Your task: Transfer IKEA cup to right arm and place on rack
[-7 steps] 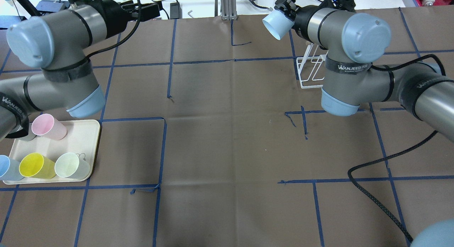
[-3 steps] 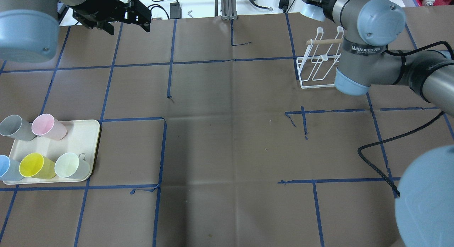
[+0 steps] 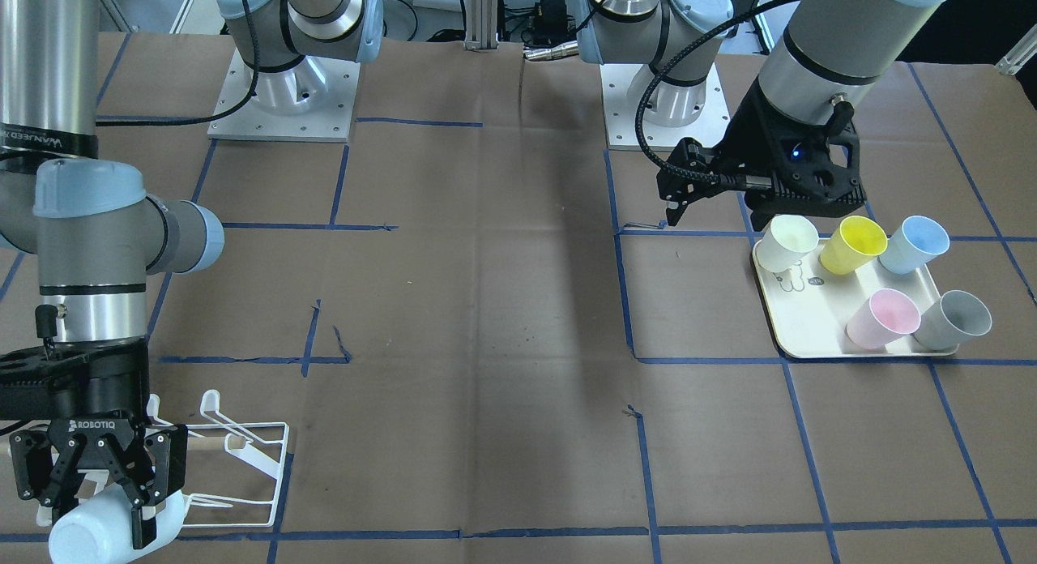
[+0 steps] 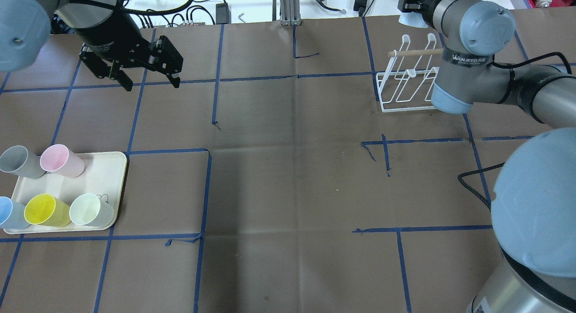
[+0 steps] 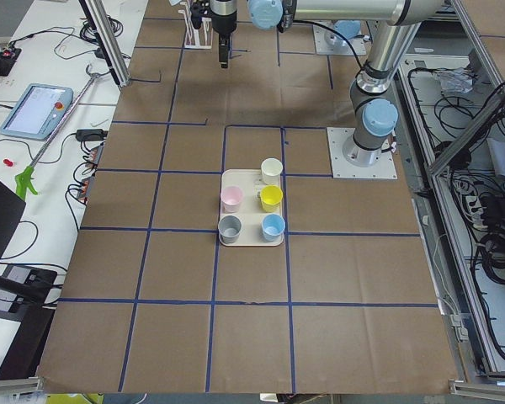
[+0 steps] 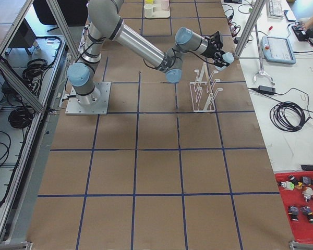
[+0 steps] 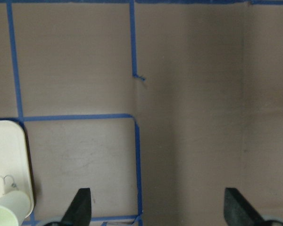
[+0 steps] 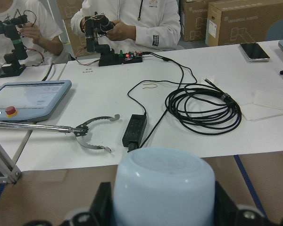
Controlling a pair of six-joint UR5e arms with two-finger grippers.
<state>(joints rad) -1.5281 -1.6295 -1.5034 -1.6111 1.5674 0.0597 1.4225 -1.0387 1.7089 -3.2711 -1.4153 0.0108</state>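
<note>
My right gripper (image 3: 97, 499) is shut on a pale blue cup (image 3: 101, 536), which it holds in the air at the far end of the white wire rack (image 3: 243, 459), clear of the prongs. The cup also shows in the overhead view (image 4: 409, 17), beyond the rack (image 4: 405, 86), and in the right wrist view (image 8: 162, 186) between the fingers with its closed base showing. My left gripper (image 4: 152, 84) is open and empty above the table, far from the rack. The left wrist view shows it (image 7: 158, 202) over bare paper.
A cream tray (image 4: 108, 169) at the near left holds grey, pink, blue, yellow and pale green cups. A black cable (image 4: 472, 182) hangs from my right arm, above the table. Beyond the far edge there are cables, a pendant and operators.
My right gripper has carried the blue cup rightward, to beyond the far end of the rack. My left gripper has drawn back from the far edge towards the tray side, open and empty.
</note>
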